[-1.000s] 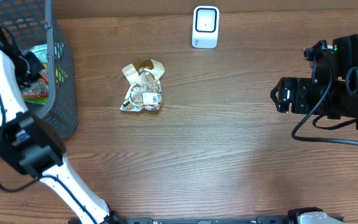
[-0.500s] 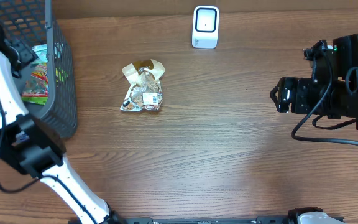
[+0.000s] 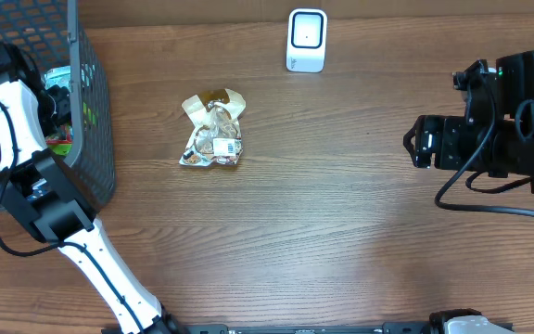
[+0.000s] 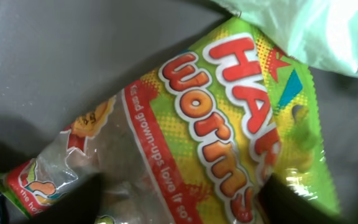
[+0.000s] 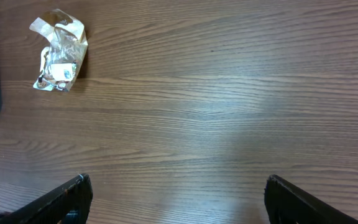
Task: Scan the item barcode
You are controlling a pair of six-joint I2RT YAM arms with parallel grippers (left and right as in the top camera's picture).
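Observation:
My left gripper (image 4: 179,200) is down inside the dark mesh basket (image 3: 93,139), right over a yellow-green gummy worms bag (image 4: 229,118). Its two dark fingers (image 4: 73,202) stand apart on either side of the bag's lower part, and I see no pinch on it. On the table lies a clear crumpled snack packet (image 3: 213,130) with a white barcode label, also in the right wrist view (image 5: 58,53). The white scanner (image 3: 306,40) stands at the back edge. My right gripper (image 3: 417,147) hovers open at the right, nothing between its fingers (image 5: 61,199).
A pale green packet (image 4: 316,28) and other colourful packets (image 3: 58,139) lie in the basket beside the gummy bag. The basket's walls close in around my left wrist. Bare wood stretches between the snack packet and my right arm.
My left gripper has gone from shut to open and has shifted right and lower inside the basket, over the gummy bag. The right arm and the snack packet have not moved.

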